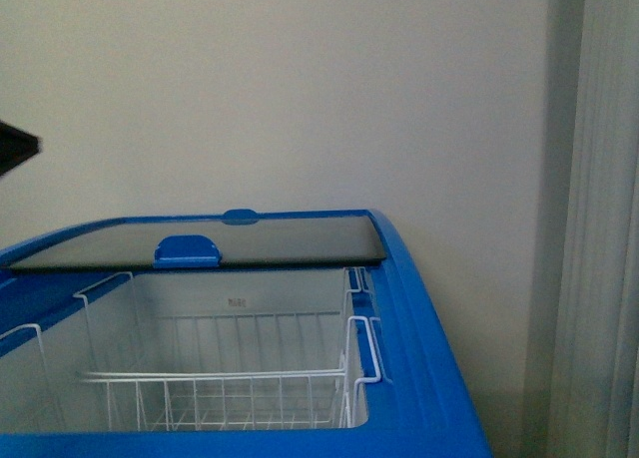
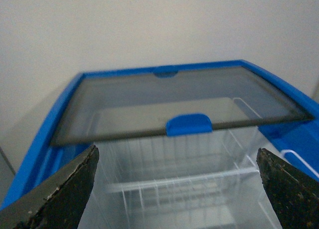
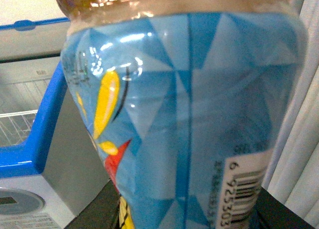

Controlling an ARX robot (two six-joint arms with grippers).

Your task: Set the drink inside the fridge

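At the far left edge of the front view a dark shape [image 1: 15, 147] juts in, cut off by the frame, too little of it showing to name; behind everything runs a plain pale wall [image 1: 300, 89]. The left gripper [image 2: 174, 189] hangs above the fridge [image 1: 439, 378] with its two dark fingers [image 2: 55, 196] spread wide and nothing between them. The fridge fills the lower middle, a white chest with a blue top rim; its glass lid [image 2: 179, 97] sits slid towards the wall, the blue handle [image 2: 188, 124] on its near edge, so the near half of the well lies uncovered; a white wire basket [image 1: 220, 383] hangs inside, and no bottle shows in it. To the right of the fridge stands a pale ribbed curtain [image 1: 609, 238]. Furthest right, the right gripper [image 3: 189, 216] clamps the drink [image 3: 199, 119], a bottle with a blue triangle-patterned label and a barcode; it crowds the right wrist view, its top and base cut off, only dark slivers of the fingers [image 3: 94, 211] visible. Behind it show the fridge's blue corner and a grey oval control panel [image 3: 17, 201], blurred; the drink is outside the fridge and out of the front view.
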